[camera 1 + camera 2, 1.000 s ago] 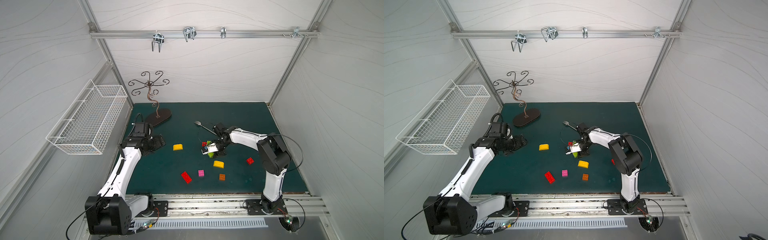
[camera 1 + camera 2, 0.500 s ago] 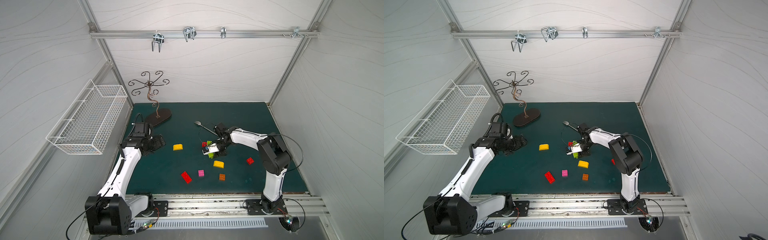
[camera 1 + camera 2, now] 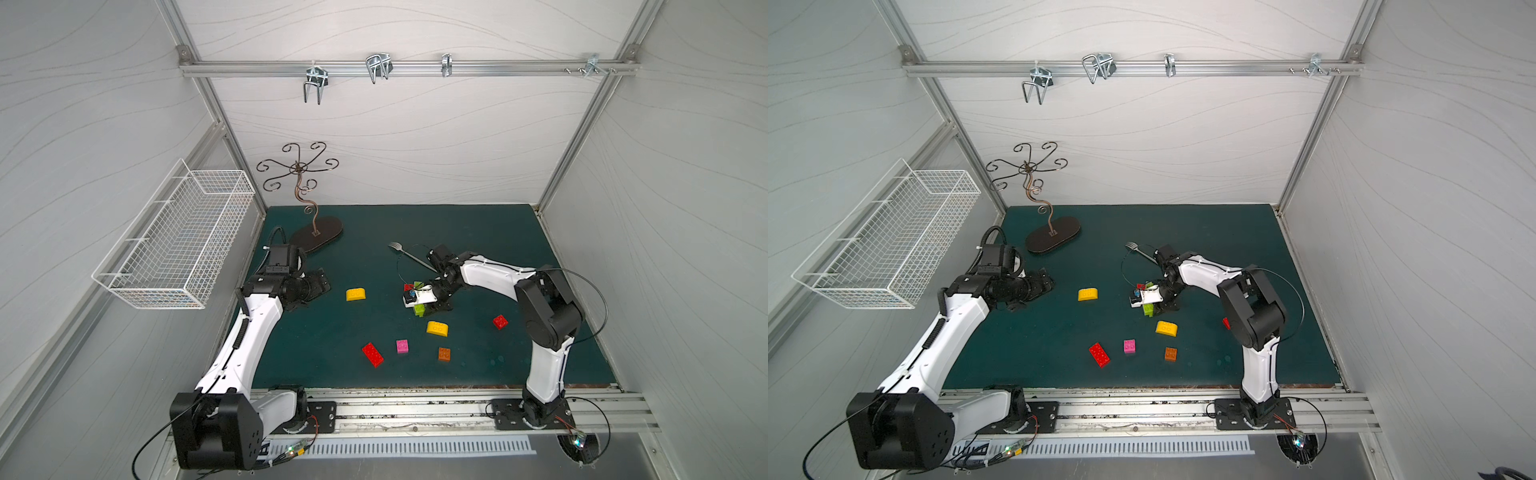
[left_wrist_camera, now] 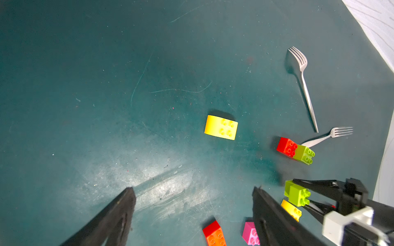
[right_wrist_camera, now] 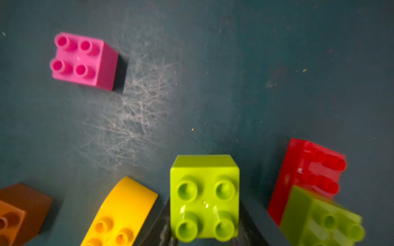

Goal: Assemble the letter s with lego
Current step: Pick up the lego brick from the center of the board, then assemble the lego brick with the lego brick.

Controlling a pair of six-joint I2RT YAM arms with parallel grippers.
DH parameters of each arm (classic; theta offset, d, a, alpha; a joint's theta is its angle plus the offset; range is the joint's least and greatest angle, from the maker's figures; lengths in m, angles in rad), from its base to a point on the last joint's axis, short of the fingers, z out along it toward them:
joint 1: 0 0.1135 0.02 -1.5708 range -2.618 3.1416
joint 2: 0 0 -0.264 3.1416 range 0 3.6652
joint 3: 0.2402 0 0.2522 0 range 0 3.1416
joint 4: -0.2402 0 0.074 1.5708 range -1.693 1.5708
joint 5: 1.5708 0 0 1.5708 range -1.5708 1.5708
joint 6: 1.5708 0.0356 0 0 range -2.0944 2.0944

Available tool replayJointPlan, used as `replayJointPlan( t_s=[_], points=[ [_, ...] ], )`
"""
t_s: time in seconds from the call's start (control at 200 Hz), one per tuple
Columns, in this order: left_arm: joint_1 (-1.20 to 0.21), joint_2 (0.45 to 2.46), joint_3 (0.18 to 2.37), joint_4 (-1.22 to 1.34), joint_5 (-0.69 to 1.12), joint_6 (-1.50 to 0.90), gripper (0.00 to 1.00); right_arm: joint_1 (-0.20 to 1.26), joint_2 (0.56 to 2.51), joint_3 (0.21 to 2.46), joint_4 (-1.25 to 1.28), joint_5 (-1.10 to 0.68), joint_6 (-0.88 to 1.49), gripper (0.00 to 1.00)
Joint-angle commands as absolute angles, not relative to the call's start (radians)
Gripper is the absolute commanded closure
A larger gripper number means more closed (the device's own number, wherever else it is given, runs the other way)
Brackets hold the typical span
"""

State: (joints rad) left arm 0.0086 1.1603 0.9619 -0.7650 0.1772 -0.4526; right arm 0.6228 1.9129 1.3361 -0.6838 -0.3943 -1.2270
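The right hand (image 3: 422, 308) is clenched on a lime green brick (image 5: 204, 198). This is a glossy, square-topped plastic block with four round, hollow-tipped studs, pinched at its side faces between the black fingers (image 5: 160, 230). It sits low over the worktop (image 5: 277, 74), a matte dark teal mat crossed with fine pale scratches. Whether the brick rests on the mat or hangs just clear of it cannot be told.

Just beside this hand on one flank lies a yellow arched brick (image 5: 125, 210), smooth and curved, with studs on its flat part. On the other flank a red brick (image 5: 309, 170) and a second lime brick (image 5: 319, 219) touch each other, and both stand studs up. Out beyond the fingertips, well apart, a pink cube brick (image 5: 83, 60) stands studs up. An orange brick (image 5: 19, 213) lies past the yellow arch, partly cut off.

The left hand (image 4: 193, 191) is released, with its tapered black fingers spread wide and nothing between them, well apart from the right hand. Ahead of it another yellow arched brick (image 4: 221, 127) lies alone. Two slim polished metal forks (image 4: 304, 89) lie further ahead, and one handle ends close by the red brick.

In a top view, a long red brick (image 3: 372, 354) lies between the two hands. A small red brick (image 3: 500, 321) lies behind the right hand, beside its arm.
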Motion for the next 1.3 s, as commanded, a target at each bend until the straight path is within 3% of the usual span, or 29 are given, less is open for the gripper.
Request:
replayJointPlan(
  t_s=[0.0, 0.32, 1.296],
  points=[
    [0.017, 1.163, 0.963, -0.742, 0.188, -0.453, 0.11, 0.604, 1.869, 1.462, -0.793, -0.484, -1.146, 0.81],
    [0.021, 1.166, 0.961, -0.742, 0.178, -0.453, 0.11, 0.595, 2.035, 1.755, -0.926, -0.439, -1.038, 0.83],
    [0.023, 1.176, 0.962, -0.744, 0.174, -0.451, 0.12, 0.562, 2.148, 1.74, -0.879, -0.412, -0.93, 0.86]
  ],
)
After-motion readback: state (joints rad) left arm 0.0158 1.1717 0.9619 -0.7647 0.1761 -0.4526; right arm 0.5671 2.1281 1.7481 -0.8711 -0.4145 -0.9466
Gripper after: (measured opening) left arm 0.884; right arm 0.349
